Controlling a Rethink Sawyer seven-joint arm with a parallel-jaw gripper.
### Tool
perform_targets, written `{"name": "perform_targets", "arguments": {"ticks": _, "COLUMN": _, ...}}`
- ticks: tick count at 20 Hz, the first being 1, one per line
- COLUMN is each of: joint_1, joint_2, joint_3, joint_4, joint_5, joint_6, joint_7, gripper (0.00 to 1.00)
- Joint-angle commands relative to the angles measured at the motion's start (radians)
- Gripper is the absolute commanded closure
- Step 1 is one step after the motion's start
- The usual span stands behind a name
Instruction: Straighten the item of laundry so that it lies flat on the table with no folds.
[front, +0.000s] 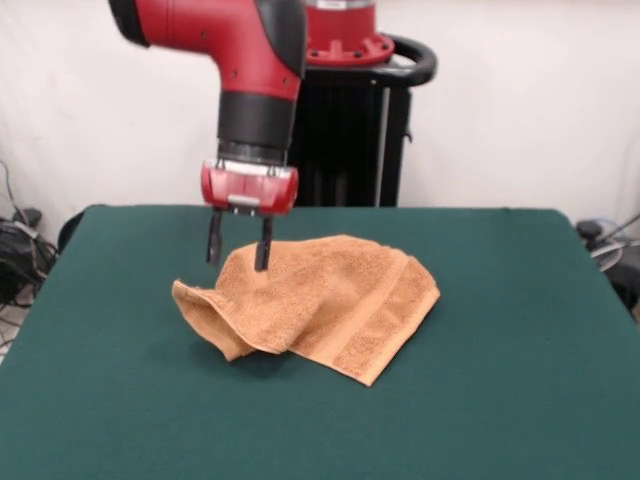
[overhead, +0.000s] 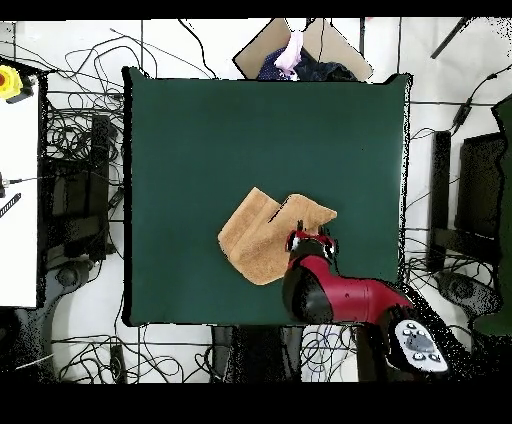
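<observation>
The towel (front: 320, 300) lies folded mid-surface (front: 500, 400). The pincer (front: 238, 243) hangs parted and empty over its ten-o'clock edge. Best to pinch only the top layer, then drag it outward, low and slow.

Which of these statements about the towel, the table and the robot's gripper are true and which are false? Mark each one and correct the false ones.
1. The towel lies flat with no folds. False: it is crumpled and folded over itself.
2. The gripper is open. True: its two fingers stand apart at the towel's upper edge.
3. The table is covered in red cloth. False: the cloth is dark green.
4. The towel has a woven band stripe near one hem. True.
5. The towel hangs over the table's edge. False: it lies wholly on the table.
</observation>
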Motion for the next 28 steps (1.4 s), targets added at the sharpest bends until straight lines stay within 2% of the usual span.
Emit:
{"name": "perform_targets", "arguments": {"ticks": 1, "joint_1": 0.054, "joint_2": -0.084, "joint_3": -0.003, "joint_4": 0.082, "joint_5": 0.087, "joint_6": 0.123, "joint_7": 0.162, "gripper": 0.00}}
{"name": "perform_targets", "arguments": {"ticks": 9, "joint_1": 0.101, "joint_2": 0.021, "joint_3": -0.022, "joint_4": 0.103, "joint_5": 0.130, "joint_6": -0.020, "joint_7": 0.206, "gripper": 0.00}}
{"name": "perform_targets", "arguments": {"ticks": 15, "joint_1": 0.133, "joint_2": 0.109, "joint_3": 0.011, "joint_4": 0.038, "joint_5": 0.093, "joint_6": -0.046, "joint_7": 0.146, "gripper": 0.00}}
{"name": "perform_targets", "arguments": {"ticks": 22, "joint_1": 0.126, "joint_2": 0.138, "joint_3": 0.076, "joint_4": -0.001, "joint_5": 0.025, "joint_6": -0.116, "joint_7": 0.116, "gripper": 0.00}}
{"name": "perform_targets", "arguments": {"ticks": 24, "joint_1": 0.135, "joint_2": 0.145, "joint_3": 0.068, "joint_4": -0.001, "joint_5": 0.029, "joint_6": -0.183, "joint_7": 0.128, "gripper": 0.00}}
{"name": "perform_targets", "arguments": {"ticks": 28, "joint_1": 0.142, "joint_2": 0.127, "joint_3": 0.066, "joint_4": -0.005, "joint_5": 0.029, "joint_6": -0.188, "joint_7": 0.119, "gripper": 0.00}}
